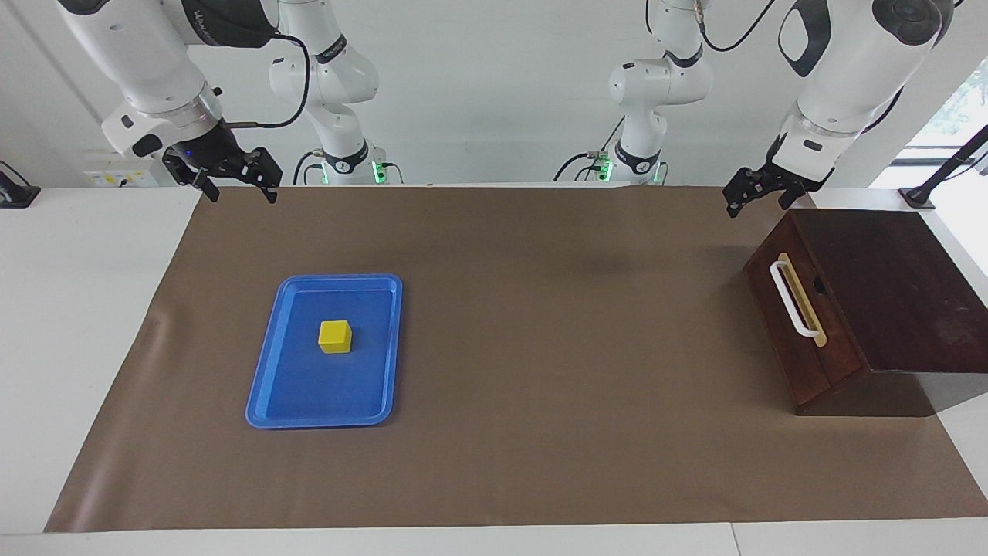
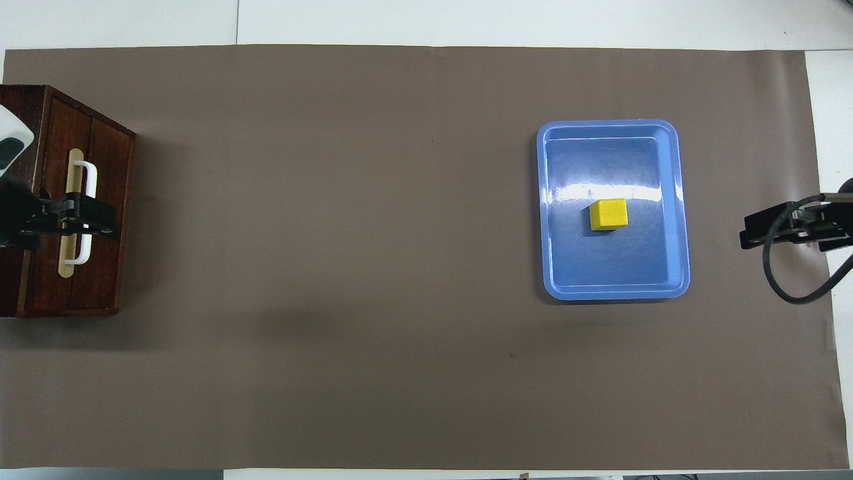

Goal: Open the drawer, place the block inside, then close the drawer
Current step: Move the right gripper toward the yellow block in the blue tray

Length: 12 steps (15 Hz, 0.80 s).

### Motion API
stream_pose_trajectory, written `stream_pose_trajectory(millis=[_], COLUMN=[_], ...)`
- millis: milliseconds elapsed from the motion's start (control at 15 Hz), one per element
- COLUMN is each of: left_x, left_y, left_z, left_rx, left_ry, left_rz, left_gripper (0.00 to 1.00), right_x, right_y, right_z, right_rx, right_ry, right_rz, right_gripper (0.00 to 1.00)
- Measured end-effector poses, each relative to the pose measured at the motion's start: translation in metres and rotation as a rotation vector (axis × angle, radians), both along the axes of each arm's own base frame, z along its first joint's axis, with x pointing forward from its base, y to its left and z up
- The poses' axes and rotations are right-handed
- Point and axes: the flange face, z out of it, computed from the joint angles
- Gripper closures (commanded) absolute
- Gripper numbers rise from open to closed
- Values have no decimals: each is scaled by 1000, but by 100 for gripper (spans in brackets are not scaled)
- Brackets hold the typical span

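Both tools hang wide open and empty: left tool (image 1: 755, 196) above the shut drawer (image 1: 803, 328), right tool (image 1: 235, 179) waiting. You should hook the handle (image 1: 795, 300) squarely; block (image 1: 335, 337) sits in the tray (image 1: 266, 386).

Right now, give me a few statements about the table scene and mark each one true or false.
1. The small yellow cube lies in the blue plastic tray. True.
2. The dark reddish-brown wooden drawer is pulled open. False: it is closed, with its white bar handle flush on the slanted front.
3. The left pincer holds the cube. False: it is open and empty, up in the air by the drawer box.
4. The right pincer is open and empty, up at the right arm's end of the brown mat. True.
5. The tray stands on top of the drawer box. False: it lies on the mat, apart from the box.
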Motion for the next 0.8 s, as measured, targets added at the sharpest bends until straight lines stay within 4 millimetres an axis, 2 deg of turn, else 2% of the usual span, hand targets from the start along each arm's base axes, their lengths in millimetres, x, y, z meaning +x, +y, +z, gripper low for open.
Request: stream_pose_trajectory(millis=[467,667,800], left_x=[8,9,9], left_y=[-9,-11,-10], left_z=[6,7,7], left_rx=[-8,-74,-88], left_ry=[-76,-79,-79], left_rz=[-17,-7,-8], left_gripper=[0,0,0], right_x=[0,4,9], right_y=[-3,-25,-36], right_z=[0,-2,-7], right_rx=[2,-1,-15], right_ry=[1,-35,-62], right_rz=[7,-44,-201], right_gripper=[0,0,0])
